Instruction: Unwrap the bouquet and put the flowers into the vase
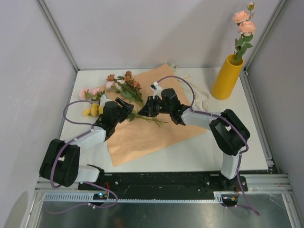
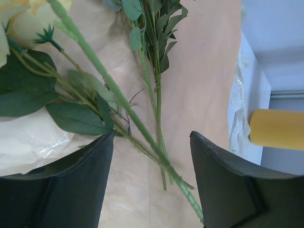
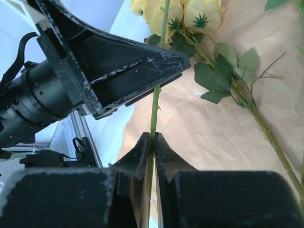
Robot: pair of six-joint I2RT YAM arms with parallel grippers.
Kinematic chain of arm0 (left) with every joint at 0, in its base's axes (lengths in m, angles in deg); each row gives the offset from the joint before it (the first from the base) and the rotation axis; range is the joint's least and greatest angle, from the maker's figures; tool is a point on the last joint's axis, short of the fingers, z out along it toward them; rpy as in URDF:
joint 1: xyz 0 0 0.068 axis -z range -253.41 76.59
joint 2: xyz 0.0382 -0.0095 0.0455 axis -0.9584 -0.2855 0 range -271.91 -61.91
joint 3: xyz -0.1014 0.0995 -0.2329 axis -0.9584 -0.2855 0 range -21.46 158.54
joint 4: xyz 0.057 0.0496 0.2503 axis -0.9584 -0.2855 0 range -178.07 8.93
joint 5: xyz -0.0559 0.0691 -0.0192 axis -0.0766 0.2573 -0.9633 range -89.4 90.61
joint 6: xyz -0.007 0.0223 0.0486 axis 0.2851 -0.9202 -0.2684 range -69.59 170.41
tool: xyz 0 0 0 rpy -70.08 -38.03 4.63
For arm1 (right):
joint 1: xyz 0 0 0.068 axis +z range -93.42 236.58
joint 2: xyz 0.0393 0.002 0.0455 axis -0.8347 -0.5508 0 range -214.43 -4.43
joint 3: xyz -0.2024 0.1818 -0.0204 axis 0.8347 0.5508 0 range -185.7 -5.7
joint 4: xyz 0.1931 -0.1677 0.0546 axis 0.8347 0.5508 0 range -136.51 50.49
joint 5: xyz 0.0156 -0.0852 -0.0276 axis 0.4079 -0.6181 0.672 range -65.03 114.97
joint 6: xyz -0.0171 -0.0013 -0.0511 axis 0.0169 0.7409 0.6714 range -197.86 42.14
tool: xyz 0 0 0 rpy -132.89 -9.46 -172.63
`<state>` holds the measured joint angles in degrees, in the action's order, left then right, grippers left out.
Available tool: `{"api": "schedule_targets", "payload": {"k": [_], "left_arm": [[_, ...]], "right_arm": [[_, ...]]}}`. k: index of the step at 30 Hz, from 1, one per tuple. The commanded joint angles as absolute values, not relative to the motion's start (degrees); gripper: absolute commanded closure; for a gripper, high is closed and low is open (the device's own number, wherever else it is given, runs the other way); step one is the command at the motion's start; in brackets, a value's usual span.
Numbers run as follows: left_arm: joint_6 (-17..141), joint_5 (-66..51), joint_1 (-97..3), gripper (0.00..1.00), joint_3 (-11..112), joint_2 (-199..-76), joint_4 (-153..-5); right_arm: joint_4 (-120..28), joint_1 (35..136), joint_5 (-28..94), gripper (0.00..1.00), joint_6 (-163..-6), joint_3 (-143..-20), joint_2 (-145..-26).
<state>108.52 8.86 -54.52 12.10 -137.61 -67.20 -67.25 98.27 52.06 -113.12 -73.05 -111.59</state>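
The bouquet is undone: its paper (image 1: pixel 142 133) lies flat, peach side up, with the flowers loose on it. Brown blooms (image 1: pixel 126 78), pink ones (image 1: pixel 90 92) and yellow ones (image 1: pixel 92 110) lie at the left. My right gripper (image 3: pixel 152 137) is shut on a thin green stem (image 3: pixel 155 107) that runs up past the yellow blooms (image 3: pixel 164 14). My left gripper (image 2: pixel 152 135) stands open well above the paper, with the same stem between its fingers and several crossing stems (image 2: pixel 142 126) below. The two grippers nearly meet over the stems (image 1: pixel 135 108). The yellow vase (image 1: pixel 227 76) stands at the back right and holds pink flowers (image 1: pixel 243 23).
A cream ribbon (image 1: pixel 202 97) lies loose between the paper and the vase. The paper (image 2: pixel 204 71) covers the middle of the white table (image 1: pixel 228 152). Frame posts and grey walls close in the back and sides.
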Motion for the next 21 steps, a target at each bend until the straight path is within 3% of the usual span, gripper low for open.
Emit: {"api": "schedule_targets", "payload": {"k": [1,4,9,12,15,21], "left_arm": [[110.55,8.47,-55.32,0.32,13.91,-138.49,-61.99],[109.25,8.07,-55.46,0.41,14.05,-138.29,-60.99],[106.32,7.18,-55.85,0.79,14.55,-136.86,-60.6],[104.8,7.41,-55.89,0.94,14.43,-135.31,-60.56],[102.34,7.39,-55.91,0.99,14.34,-133.26,-60.56],[95.05,6.75,-55.91,1.0,14.46,-128.2,-62.19]], "right_arm": [[-69.83,99.37,53.37,1.0,-112.66,-73.2,-110.76],[-69.69,99.61,53.93,1.0,-111.55,-73.2,-110.93],[-69.12,99.68,54.6,0.93,-110.7,-73.2,-110.71],[-68.46,99.6,54.6,0.87,-110.14,-73.2,-110.24],[-67.25,99.34,54.21,0.75,-108.95,-73.2,-109.58],[-64.9,97.83,52.57,0.52,-107.49,-72.02,-105.88]]}}
